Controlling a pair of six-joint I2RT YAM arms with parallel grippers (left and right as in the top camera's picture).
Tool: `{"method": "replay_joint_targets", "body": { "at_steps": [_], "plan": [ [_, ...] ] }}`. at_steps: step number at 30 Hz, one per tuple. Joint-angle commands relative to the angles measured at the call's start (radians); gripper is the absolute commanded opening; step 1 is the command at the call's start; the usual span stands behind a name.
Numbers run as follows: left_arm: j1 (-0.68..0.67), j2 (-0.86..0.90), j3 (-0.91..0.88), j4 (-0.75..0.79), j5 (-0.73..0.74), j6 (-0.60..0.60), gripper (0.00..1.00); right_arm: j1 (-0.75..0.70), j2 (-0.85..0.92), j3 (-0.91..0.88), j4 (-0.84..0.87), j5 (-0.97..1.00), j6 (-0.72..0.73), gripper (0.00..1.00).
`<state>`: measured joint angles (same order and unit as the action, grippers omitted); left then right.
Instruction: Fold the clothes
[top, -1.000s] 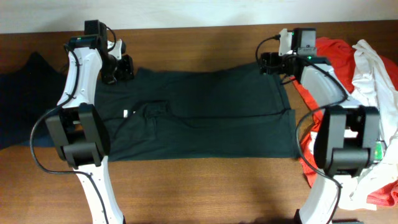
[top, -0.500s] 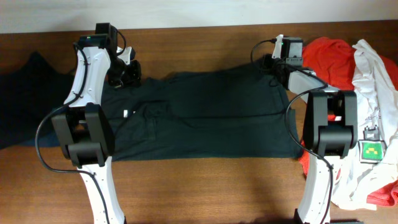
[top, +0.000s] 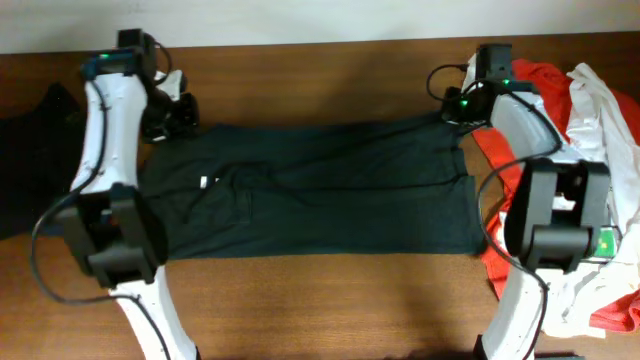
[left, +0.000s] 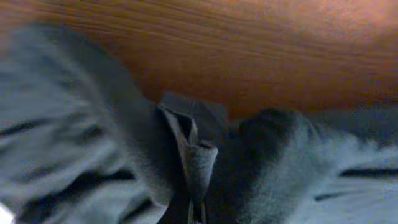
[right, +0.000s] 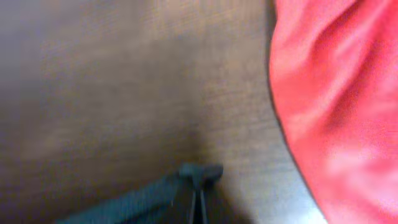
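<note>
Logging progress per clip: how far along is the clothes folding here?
Done: the dark trousers lie spread flat. In hand: the left gripper and right gripper each pinch a far corner of them. Remaining: no fold made yet, and the red garment and white garment sit crumpled at the right.

**Overhead view:** looks straight down from well above, taking in part of the brown wooden table (top: 320, 300).

**Left wrist view:** very near, facing down on the 10 o'clock corner of the dark flat-spread cloth garment (top: 320, 190), with bare wood at 12 o'clock.

**Right wrist view:** near and blurred, over the garment's 2 o'clock corner, with crumpled red cloth (right: 336, 93) at 3 o'clock.

Each wrist view shares its corner with the overhead view.
</note>
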<state>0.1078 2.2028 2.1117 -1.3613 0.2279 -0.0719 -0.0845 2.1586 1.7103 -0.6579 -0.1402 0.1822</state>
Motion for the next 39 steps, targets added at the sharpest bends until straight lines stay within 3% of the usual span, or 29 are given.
{"method": "replay_joint_targets", "body": {
  "at_steps": [1, 7, 14, 22, 23, 25, 26, 30, 39],
  "plan": [
    [0.038, -0.133, 0.012, -0.096, -0.012, 0.021, 0.0, -0.003, -0.129, 0.036, -0.149, 0.021, -0.04, 0.04],
    [0.051, -0.139, -0.006, -0.327, -0.072, 0.021, 0.0, -0.003, -0.181, 0.035, -0.51, 0.082, -0.078, 0.04],
    [0.051, -0.143, -0.107, -0.319, -0.12, 0.02, 0.0, -0.003, -0.181, 0.034, -0.704, 0.183, -0.078, 0.04],
    [0.048, -0.143, -0.367, -0.245, -0.139, 0.02, 0.0, -0.003, -0.175, 0.005, -0.754, 0.205, -0.078, 0.1],
    [0.048, -0.143, -0.399, -0.236, -0.139, 0.02, 0.06, -0.003, -0.175, -0.008, -0.754, 0.205, -0.078, 0.17],
    [0.048, -0.143, -0.412, -0.237, -0.139, 0.02, 0.4, -0.003, -0.175, -0.019, -0.759, 0.206, -0.078, 0.22],
    [0.048, -0.143, -0.412, -0.237, -0.139, 0.02, 0.45, -0.003, -0.175, -0.019, -0.761, 0.206, -0.078, 0.22],
    [0.048, -0.143, -0.411, -0.219, -0.139, 0.02, 0.45, -0.003, -0.175, -0.019, -0.764, 0.205, -0.078, 0.27],
    [0.048, -0.142, -0.418, 0.069, -0.177, -0.055, 0.49, -0.002, -0.175, -0.019, -0.764, 0.204, -0.077, 0.28]
  ]
}}
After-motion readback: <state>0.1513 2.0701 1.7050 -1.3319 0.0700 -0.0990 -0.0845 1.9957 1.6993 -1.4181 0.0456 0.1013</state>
